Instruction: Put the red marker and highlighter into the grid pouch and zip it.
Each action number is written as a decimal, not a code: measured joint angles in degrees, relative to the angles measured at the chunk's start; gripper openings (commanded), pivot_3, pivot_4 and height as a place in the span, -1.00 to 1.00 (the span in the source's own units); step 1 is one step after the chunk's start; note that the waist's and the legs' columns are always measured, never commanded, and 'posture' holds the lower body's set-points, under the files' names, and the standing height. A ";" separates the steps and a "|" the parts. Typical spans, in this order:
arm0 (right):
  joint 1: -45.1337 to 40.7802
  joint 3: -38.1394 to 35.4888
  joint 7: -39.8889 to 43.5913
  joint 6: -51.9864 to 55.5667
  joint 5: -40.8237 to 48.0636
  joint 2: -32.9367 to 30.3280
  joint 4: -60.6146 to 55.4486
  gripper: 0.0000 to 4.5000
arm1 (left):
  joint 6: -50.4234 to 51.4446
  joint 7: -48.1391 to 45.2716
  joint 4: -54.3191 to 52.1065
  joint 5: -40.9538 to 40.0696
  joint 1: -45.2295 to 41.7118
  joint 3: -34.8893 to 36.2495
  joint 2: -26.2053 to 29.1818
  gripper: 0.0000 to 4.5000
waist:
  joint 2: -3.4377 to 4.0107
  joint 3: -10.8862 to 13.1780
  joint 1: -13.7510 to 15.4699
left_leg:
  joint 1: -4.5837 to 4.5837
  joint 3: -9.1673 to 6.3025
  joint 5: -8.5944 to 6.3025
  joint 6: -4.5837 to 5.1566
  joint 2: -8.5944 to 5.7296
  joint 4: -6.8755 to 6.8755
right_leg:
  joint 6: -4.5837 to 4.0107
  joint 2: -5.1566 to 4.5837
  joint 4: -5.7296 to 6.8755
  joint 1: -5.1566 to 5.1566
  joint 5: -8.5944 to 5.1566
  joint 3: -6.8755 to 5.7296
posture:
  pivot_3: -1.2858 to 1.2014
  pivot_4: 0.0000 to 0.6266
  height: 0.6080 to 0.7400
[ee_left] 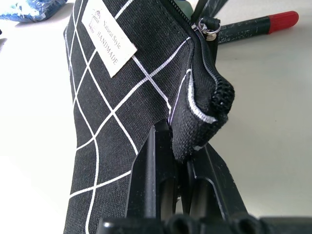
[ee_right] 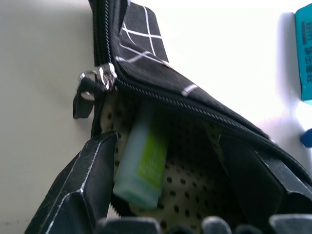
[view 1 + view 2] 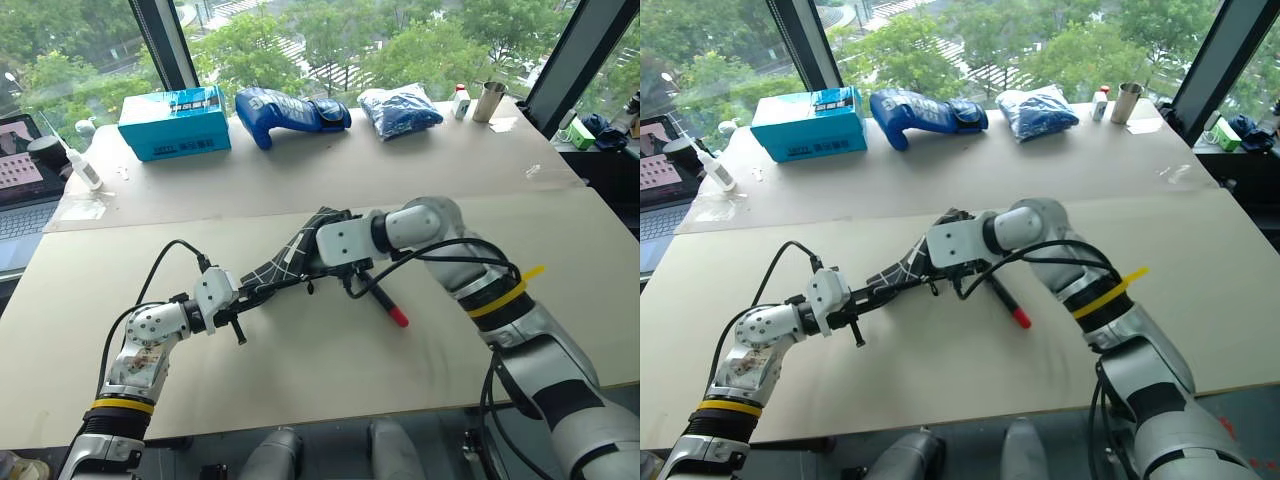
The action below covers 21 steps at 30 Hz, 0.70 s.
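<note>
Right wrist view: highlighter (image 2: 141, 161) lies inside the grid pouch (image 2: 146, 53), between the right gripper (image 2: 175, 195)'s spread fingers; left gripper (image 1: 180, 165) pinches the pouch's corner; red marker (image 3: 385, 300) lies beside the pouch.

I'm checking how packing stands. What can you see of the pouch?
The pouch is black fabric with white grid lines, a white label and a metal zipper pull. It has one corner pinched in the shut left gripper. Its mouth is unzipped, showing a pale dotted lining with the highlighter inside. The right gripper stands spread in the opening. The marker lies outside it.
</note>
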 measured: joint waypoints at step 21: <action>16.03 -16.91 -8.45 59.97 26.33 -6.70 -27.73 0.66 | 4.86 3.42 -3.94 -4.03 1.53 3.39 -1.03 -1.00 | 0.00 0.00 1.17 | -0.04 0.18 -0.16 0.17 0.00 0.24 | 0.02 -0.10 -0.02 0.04 0.03 0.03 | 0.03 -0.52 1.00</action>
